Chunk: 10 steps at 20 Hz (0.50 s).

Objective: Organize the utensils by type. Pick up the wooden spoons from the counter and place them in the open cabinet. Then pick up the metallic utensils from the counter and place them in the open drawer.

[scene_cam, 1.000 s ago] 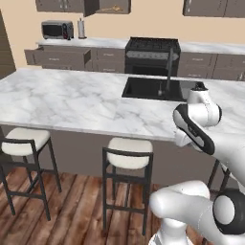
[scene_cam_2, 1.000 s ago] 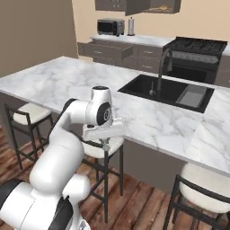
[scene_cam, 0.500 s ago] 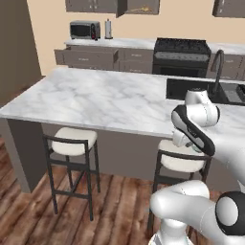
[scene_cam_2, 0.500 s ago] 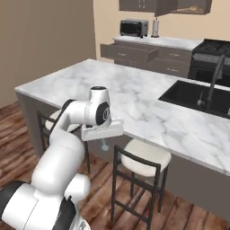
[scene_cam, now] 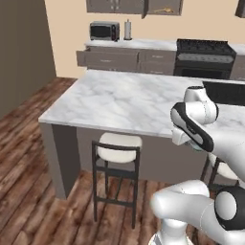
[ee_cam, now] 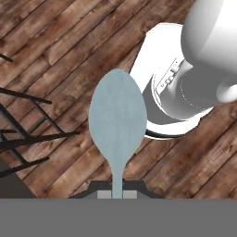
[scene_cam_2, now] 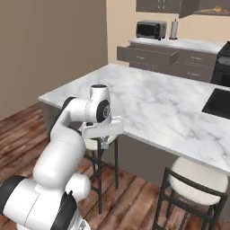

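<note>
A blue-grey metal spoon [ee_cam: 117,121] is clamped by its handle in the closed gripper [ee_cam: 117,190], well above the wood floor. The base views have swung left along the island counter [scene_cam: 119,103]. The open drawer [scene_cam_2: 146,55] is now nearer, so transit toward it is judged underway.

Stool [scene_cam: 117,143] under counter [scene_cam: 119,103] (drawer [scene_cam_2: 148,53] open behind)

Both base cameras look from behind the arm across the same marble counter [scene_cam: 119,100] [scene_cam_2: 161,103]. The hand camera points down, well above the wood floor [ee_cam: 55,55].
</note>
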### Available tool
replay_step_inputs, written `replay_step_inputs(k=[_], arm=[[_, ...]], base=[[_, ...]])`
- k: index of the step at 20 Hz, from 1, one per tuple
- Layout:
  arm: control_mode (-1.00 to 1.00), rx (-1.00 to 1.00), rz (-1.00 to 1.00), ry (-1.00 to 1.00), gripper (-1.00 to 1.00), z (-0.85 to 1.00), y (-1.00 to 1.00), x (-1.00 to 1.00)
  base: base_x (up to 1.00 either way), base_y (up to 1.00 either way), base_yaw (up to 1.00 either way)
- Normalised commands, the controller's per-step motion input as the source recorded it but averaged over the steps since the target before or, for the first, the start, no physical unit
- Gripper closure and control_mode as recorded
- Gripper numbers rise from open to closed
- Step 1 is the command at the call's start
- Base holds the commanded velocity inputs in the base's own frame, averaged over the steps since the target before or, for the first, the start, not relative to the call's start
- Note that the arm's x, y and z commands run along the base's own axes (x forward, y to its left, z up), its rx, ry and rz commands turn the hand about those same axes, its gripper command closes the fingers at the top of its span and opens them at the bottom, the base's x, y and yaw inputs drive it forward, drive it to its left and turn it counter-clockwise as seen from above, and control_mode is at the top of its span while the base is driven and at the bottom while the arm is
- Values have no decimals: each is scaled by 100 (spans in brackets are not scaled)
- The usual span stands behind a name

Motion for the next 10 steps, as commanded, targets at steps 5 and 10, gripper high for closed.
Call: replay_step_inputs(k=[5,10], arm=[[100,0,0,0,100,0,0,0],[100,0,0,0,100,0,0,0]], base=[[55,100,0],[55,100,0]])
